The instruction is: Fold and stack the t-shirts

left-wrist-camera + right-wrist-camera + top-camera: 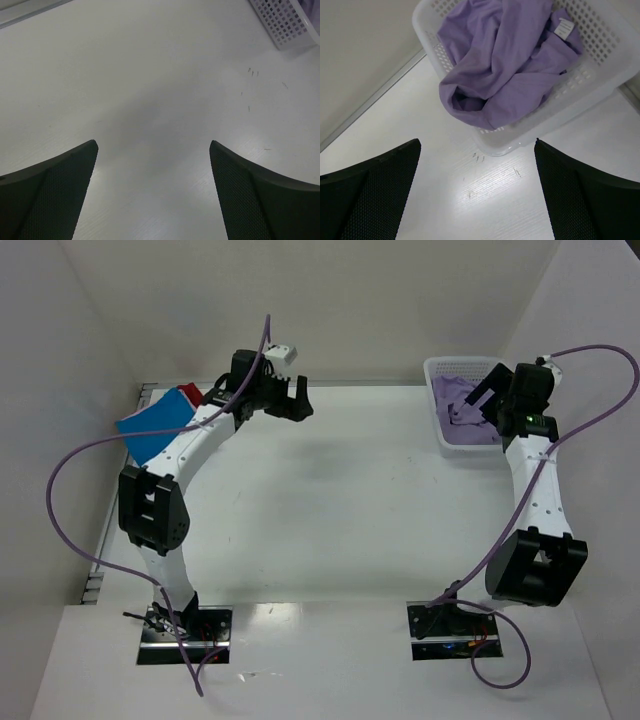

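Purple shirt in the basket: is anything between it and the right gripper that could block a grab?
Nothing visible does. The right gripper hangs open by the basket, and the purple shirt lies bunched inside it, uncovered. Only the basket's low wall rings the shirt.

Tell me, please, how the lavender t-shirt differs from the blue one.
The lavender t-shirt lies crumpled in the white basket at the far right; the blue t-shirt lies flat at the far left, outside it. The lavender one is pale, the blue one bright. Both are cloth, and neither is being held.
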Controlling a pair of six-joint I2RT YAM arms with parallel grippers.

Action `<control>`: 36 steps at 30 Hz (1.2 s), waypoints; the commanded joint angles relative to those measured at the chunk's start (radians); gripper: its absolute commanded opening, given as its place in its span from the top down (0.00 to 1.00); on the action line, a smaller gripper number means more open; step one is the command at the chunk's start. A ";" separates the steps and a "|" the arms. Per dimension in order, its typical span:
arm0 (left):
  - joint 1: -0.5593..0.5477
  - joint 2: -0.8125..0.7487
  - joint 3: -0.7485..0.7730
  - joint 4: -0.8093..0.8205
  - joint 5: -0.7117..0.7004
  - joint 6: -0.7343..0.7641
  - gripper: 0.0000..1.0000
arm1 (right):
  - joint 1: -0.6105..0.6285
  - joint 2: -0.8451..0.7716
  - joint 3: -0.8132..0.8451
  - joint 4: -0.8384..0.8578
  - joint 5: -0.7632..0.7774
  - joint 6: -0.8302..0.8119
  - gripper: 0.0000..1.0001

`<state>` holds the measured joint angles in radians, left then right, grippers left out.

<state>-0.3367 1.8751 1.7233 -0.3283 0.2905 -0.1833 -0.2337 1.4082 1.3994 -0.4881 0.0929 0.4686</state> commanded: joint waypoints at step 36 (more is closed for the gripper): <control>0.016 -0.145 -0.165 -0.005 -0.137 0.105 0.00 | 0.152 0.716 0.454 0.077 -0.105 -0.016 0.47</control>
<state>-0.3294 1.7393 1.5314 -0.3382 0.1661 -0.1036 -0.1051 2.1098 1.7863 -0.3828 -0.0132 0.4500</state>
